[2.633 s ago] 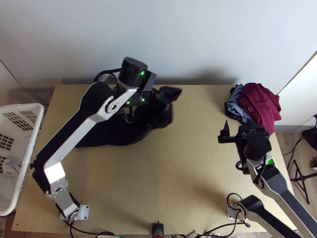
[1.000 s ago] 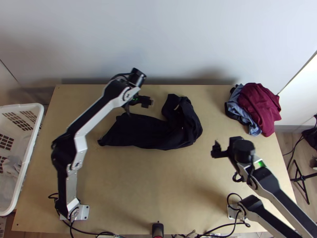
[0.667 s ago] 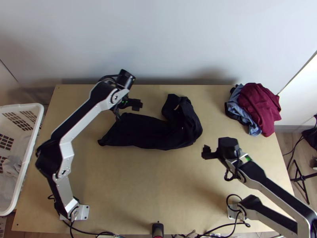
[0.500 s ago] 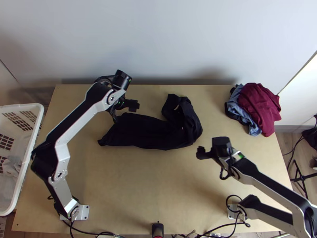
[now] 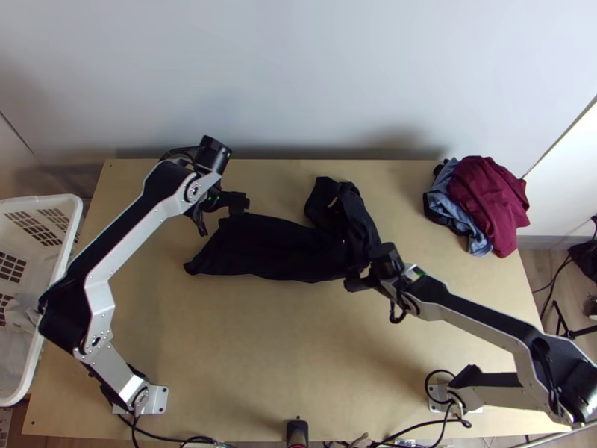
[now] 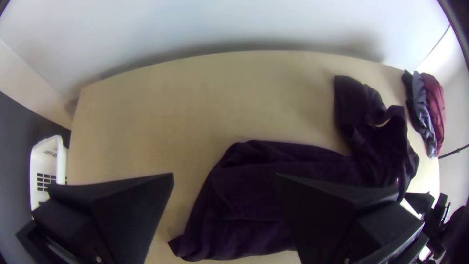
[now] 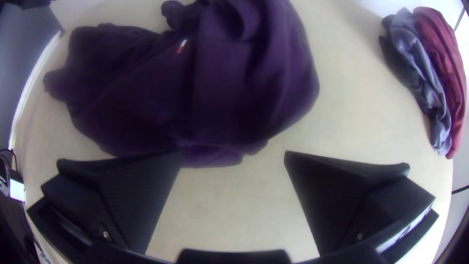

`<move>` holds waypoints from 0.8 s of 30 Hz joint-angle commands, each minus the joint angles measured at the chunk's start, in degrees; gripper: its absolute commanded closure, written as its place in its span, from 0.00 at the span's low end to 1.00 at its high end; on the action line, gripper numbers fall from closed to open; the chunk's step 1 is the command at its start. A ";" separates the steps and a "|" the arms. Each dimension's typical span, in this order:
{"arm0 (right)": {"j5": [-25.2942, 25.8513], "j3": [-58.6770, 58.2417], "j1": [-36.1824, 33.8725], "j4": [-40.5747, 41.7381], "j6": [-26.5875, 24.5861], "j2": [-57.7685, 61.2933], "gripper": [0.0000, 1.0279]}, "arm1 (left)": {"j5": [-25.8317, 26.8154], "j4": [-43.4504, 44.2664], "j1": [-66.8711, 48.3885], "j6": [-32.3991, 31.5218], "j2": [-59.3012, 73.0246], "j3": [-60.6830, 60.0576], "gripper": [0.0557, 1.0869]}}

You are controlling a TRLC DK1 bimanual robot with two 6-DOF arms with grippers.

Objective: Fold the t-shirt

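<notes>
"Where's the t-shirt (image 5: pixel 276 250)?"

"Across the far half of my bench (image 5: pixel 283 358), dark and rumpled, unfolded as far as I'd judge, with its right-hand end curled into a loop."

"Got hold of it?"

"No. I have the left claw (image 6: pixel 224 175) spread wide by the far edge of its left-hand end, and the right claw (image 7: pixel 233 152), also wide, at the near edge on the right."

"Which step is this?"

"Straightening, I'd say, ahead of any proper fold."

"And next?"

"I'd lower both, pinch one edge at each end, then ease them apart. Catching several layers could just drag the bundle."
</notes>
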 commanded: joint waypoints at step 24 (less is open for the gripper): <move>4.57 2.50 2.69 5.55 -8.10 5.04 0.97 | -0.46 1.25 2.26 1.08 -2.24 -5.15 0.04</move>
